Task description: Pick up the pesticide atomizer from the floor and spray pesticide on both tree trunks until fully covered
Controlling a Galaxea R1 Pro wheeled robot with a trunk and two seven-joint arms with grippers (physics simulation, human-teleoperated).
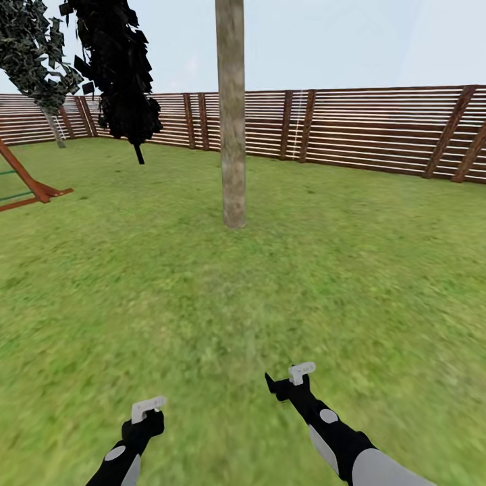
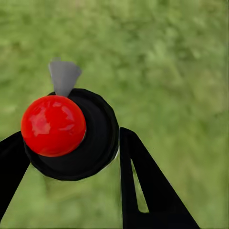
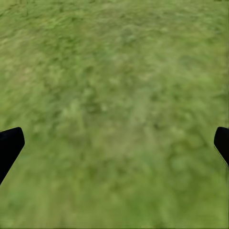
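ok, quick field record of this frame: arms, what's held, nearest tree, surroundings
left gripper: shut on the sprayer, a black round body with a red ball cap and a grey nozzle tip
right gripper: open, nothing between its fingers, grass below
nearest tree trunk: pale, mottled, upright, ahead of the robot and slightly to its left, foliage above the frame
lawn: green grass between robot and trunk
fence: brown horizontal slats behind the trunk
dark conifer: far left, in front of the fence
play frame: red-brown, at the left edge
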